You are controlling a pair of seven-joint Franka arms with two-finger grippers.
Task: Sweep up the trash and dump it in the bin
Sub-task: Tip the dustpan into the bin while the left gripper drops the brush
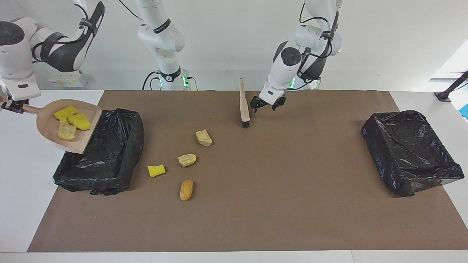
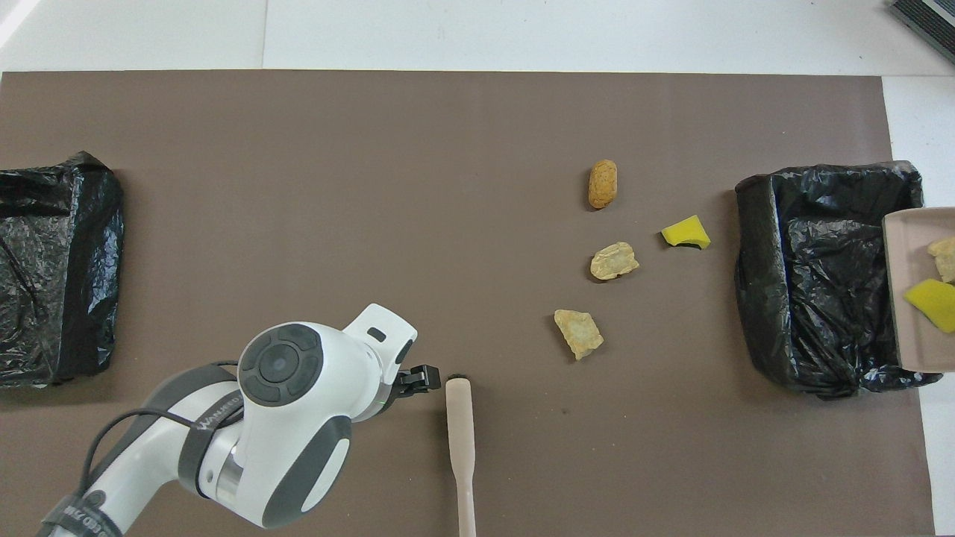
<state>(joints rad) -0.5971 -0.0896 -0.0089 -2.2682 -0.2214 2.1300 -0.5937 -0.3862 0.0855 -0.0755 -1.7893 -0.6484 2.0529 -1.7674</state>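
Four scraps lie on the mat near the bin; three ride in the dustpan, right gripper clamped on its handle. Left gripper, fingers spread, empty beside the brush. Scraps look light, soft: sweep, don't pinch.

Mat middle: the brown mat lies bare between the scraps and the bin at the left arm's end; a gripper passes freely there.
Scrap cluster: four loose scraps lie apart with gaps between them, near the other bin.
Brush: the brush lies on the mat, just beside the left gripper.
Dustpan: the dustpan hangs over that bin's outer rim, leaving most of its mouth uncovered.
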